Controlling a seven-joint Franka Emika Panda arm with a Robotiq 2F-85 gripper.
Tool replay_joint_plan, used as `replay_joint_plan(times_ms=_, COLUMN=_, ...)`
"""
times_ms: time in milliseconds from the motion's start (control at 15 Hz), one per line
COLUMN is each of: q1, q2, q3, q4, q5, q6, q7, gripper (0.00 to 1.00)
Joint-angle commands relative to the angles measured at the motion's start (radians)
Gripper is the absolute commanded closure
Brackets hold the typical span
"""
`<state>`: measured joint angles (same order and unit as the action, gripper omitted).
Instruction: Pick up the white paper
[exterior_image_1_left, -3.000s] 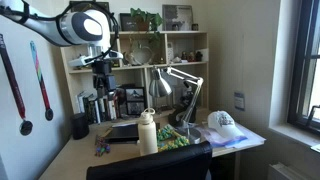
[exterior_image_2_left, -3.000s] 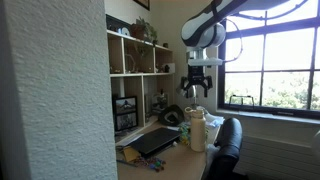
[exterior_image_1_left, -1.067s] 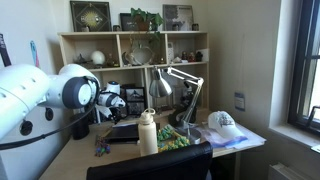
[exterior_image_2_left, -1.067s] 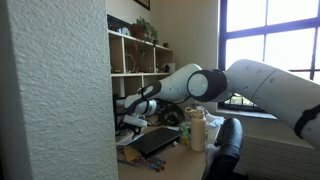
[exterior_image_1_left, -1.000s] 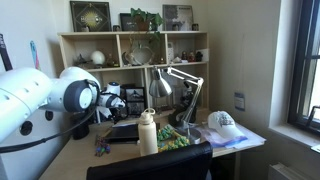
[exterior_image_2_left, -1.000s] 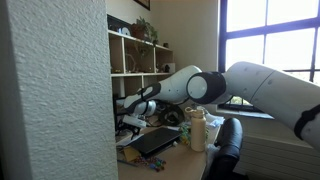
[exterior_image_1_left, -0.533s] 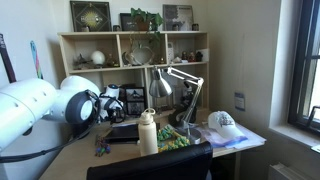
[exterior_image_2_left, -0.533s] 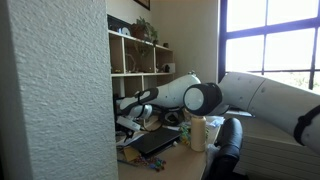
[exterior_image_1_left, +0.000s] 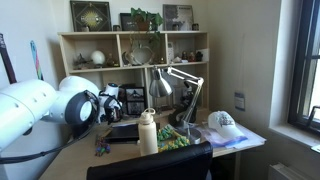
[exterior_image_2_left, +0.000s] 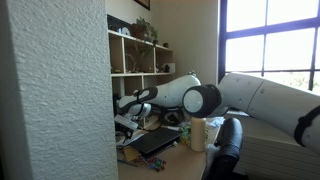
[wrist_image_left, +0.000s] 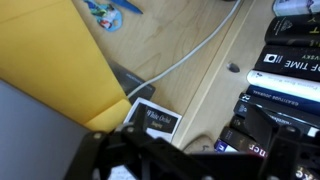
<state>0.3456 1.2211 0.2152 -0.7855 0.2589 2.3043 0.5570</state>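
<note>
The room is a small study. A wooden desk (exterior_image_1_left: 78, 160) stands against the wall under an open shelf (exterior_image_1_left: 135, 60) filled with books, frames and small things, and a plant (exterior_image_1_left: 143, 18) sits on top of the shelf. A window (exterior_image_2_left: 270, 60) gives daylight, with trees outside.

On the desk, a white bottle (exterior_image_1_left: 148, 132) stands upright near the front edge. A silver lamp (exterior_image_1_left: 180, 80) bends over the middle. A white cap (exterior_image_1_left: 222, 122) rests on pale papers (exterior_image_1_left: 240, 138) at the window end. A flat dark thing (exterior_image_2_left: 155, 140) lies beside the bottle, and a dark chair (exterior_image_1_left: 150, 165) back shows in front of the desk.

The white arm (exterior_image_1_left: 40, 115) reaches low to the end of the desk far from the window, and the gripper (exterior_image_2_left: 126, 120) hangs close above the surface, in front of the lower shelf.

In the wrist view the bare wood is crossed by a white cable (wrist_image_left: 190, 65). A yellow sheet (wrist_image_left: 50, 65) covers the left part, a small black card (wrist_image_left: 155, 122) lies near its corner, and books (wrist_image_left: 290, 62) lie along the right edge.

A grey flat surface at the lower left, touching the edge of the yellow sheet, seems to be the flat dark thing from beside the bottle, but I cannot be sure. The gripper's dark fingers show at the bottom of this view, and it stands fully open.
</note>
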Motion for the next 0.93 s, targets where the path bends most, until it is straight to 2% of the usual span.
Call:
replay_joint_plan(times_ms=0, q1=0.002, q2=0.020, q3=-0.023, q4=0.039, q5=-0.002, q6=-0.039, q7=0.076, gripper=0.00)
replay_joint_plan(times_ms=333, q1=0.002, q2=0.057, q3=-0.051, q4=0.066, q5=0.005, q6=-0.040, q7=0.131, gripper=0.00)
replay_joint_plan(times_ms=867, q1=0.009, q2=0.094, q3=-0.054, q4=0.111, q5=-0.007, q6=-0.014, q7=0.143, gripper=0.00)
